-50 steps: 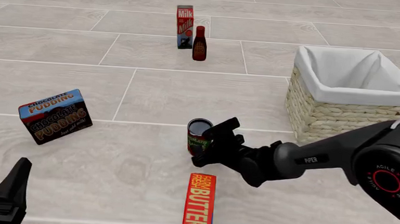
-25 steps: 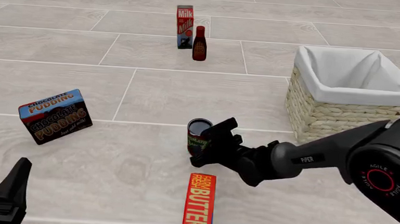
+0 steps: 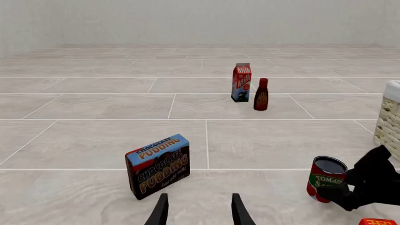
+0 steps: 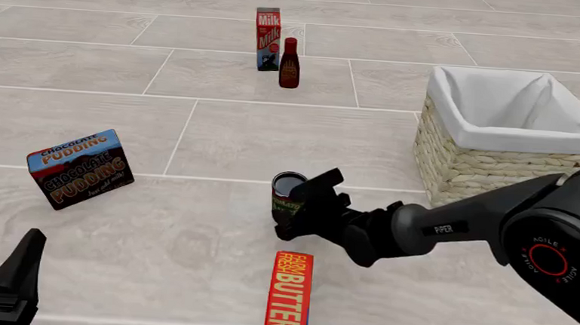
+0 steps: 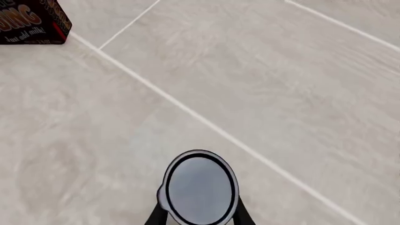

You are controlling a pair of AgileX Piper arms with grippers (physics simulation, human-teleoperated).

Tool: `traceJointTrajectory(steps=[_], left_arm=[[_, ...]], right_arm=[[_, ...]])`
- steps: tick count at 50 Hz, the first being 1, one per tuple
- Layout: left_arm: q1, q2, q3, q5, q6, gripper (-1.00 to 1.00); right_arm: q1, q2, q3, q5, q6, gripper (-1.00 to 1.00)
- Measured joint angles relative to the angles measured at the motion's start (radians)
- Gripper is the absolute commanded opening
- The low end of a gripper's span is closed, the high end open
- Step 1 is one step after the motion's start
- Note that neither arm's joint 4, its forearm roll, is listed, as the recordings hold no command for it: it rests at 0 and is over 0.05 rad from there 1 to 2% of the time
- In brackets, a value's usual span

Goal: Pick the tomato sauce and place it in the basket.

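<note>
The tomato sauce can (image 4: 287, 198) is standing upright on the tiled table (image 4: 221, 136), near the middle of the front view, with the right gripper (image 4: 305, 206) reaching in from the right and its two fingers sitting on either side of the can; in the right wrist view the grey lid (image 5: 199, 186) is filling the gap between the finger tips (image 5: 156, 216), so the jaws are looking narrowed around the can, though whether they are actually pressing it I cannot tell. The can is appearing to rest on the surface, so I am judging the grasp as only being made: lifting, carrying to the right and lowering into the basket are all left to do. The wicker basket (image 4: 471, 164) with its white cloth lining is waiting well apart, to the right and farther back, holding nothing visible. The left gripper (image 4: 5, 285) is hanging idle at the near left corner, fingers spread and holding nothing. Counting outward: one tomato sauce can, one basket, one butter box (image 4: 289, 295) lying flat just in front of the can, one chocolate pudding box (image 4: 79, 168) to the left, one milk carton (image 4: 267, 39) and one dark red bottle (image 4: 289, 63) side by side at the far end, and two arms
</note>
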Motion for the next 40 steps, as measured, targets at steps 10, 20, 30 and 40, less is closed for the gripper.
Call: traceJointTrajectory(steps=[10, 20, 30, 40], left_arm=[[0.0, 0.0, 0.0, 0.0, 0.0, 1.0], [0.0, 0.0, 0.0, 0.0, 0.0, 1.0], [0.0, 0.0, 0.0, 0.0, 0.0, 1.0], [0.0, 0.0, 0.0, 0.0, 0.0, 1.0]], right_arm=[[0.0, 0.004, -0.01, 0.005, -0.004, 1.0], [0.001, 0.006, -0.017, 0.01, -0.008, 1.0], [0.002, 0.007, -0.021, 0.013, -0.011, 1.0], [0.001, 0.005, -0.022, 0.009, -0.036, -1.0]])
